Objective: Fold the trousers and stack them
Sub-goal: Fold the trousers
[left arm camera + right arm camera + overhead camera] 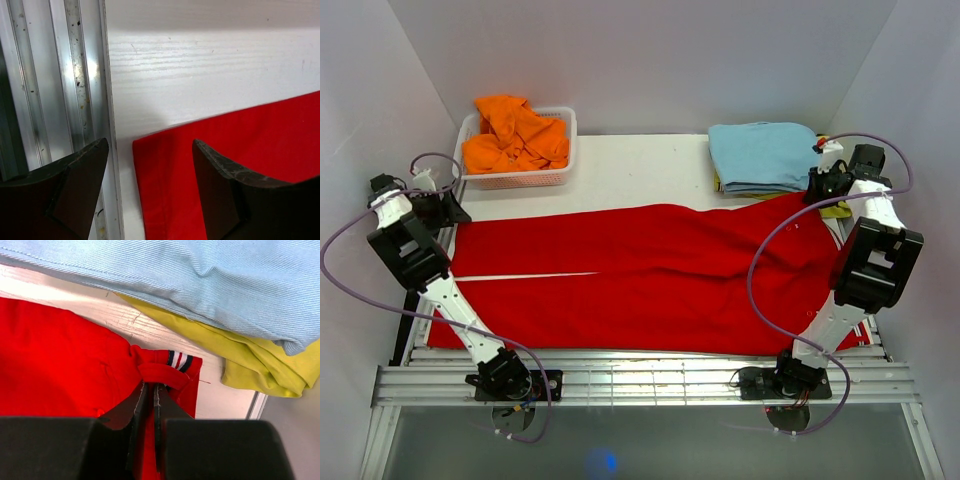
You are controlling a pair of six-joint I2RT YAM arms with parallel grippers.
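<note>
My right end effector (151, 386) pinches the trousers' (650, 270) waistband (165, 374); left end effector (150, 145), wide over the hem (165, 195), likely grips next

The left gripper (150, 145) is held wide open at the far left; the right gripper (151, 386) is clamped on the trousers (60, 365) at the far right.

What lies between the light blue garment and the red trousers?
In the right wrist view, a strip of bare white table and a yellow garment tucked under the light blue garment lie between it and the trousers.
</note>
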